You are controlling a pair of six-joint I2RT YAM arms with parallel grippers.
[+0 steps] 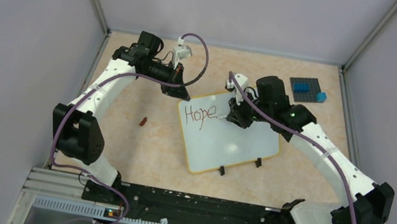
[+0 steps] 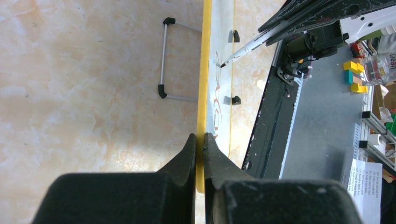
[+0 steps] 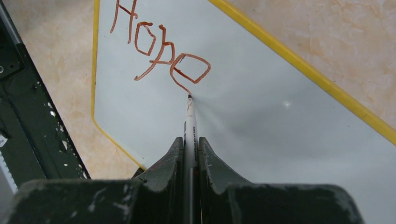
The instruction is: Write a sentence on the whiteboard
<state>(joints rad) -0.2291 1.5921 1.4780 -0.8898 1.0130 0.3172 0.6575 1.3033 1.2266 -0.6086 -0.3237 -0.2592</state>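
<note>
Only the wrist view shows left claw (image 2: 200, 136) pinching the whiteboard (image 2: 224, 46).

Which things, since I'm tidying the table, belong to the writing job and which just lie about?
Job: whiteboard, marker, written "Hope", left gripper on its rim, right gripper on the marker.
Lying about: studded plate with blue bricks, small reddish piece.

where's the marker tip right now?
Right wrist view, centre: the marker, clamped in the right gripper, has its tip on the whiteboard at the tail of the last letter of the word Hope.
</note>
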